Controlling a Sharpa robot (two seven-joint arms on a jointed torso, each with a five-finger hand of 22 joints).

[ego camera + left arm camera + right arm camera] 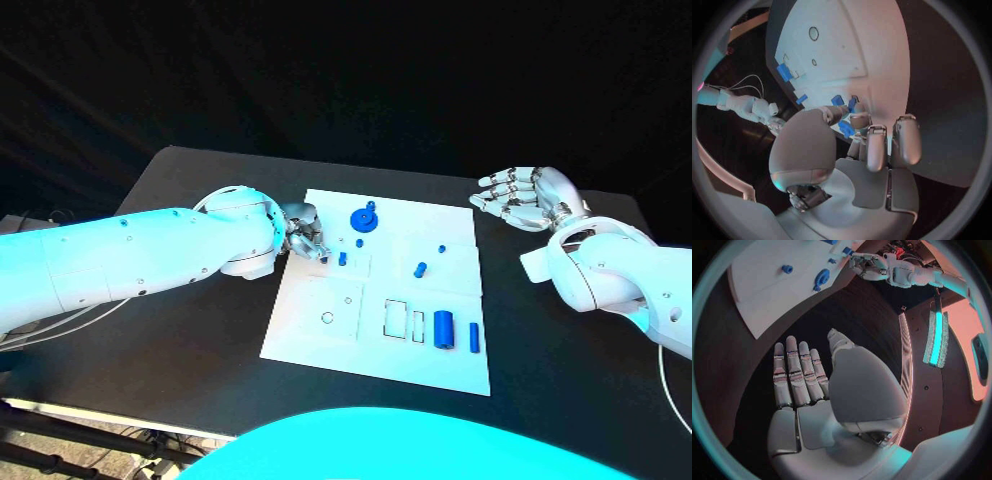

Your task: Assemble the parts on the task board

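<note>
The white task board [378, 345] lies mid-table. My left hand [300, 232] hovers at its far left edge with fingers curled, thumb and a finger pinching a small blue part [846, 129]. Just beyond the fingertips stand a blue peg [342, 258] and a tiny blue piece [359, 241]. A round blue gear-like part [365, 219] sits at the board's far edge. Another peg [420, 268] stands mid-board. A blue cylinder [444, 327] and a slim blue bar [473, 337] lie near the right edge. My right hand [526, 197] is off the board's far right corner, fingers together and gently curled, holding nothing.
Outlined slots [397, 318] and a small round hole [327, 318] mark the board's near half. The black table [188, 330] surrounds the board, with bare room on both sides. A dark curtain hangs behind the table.
</note>
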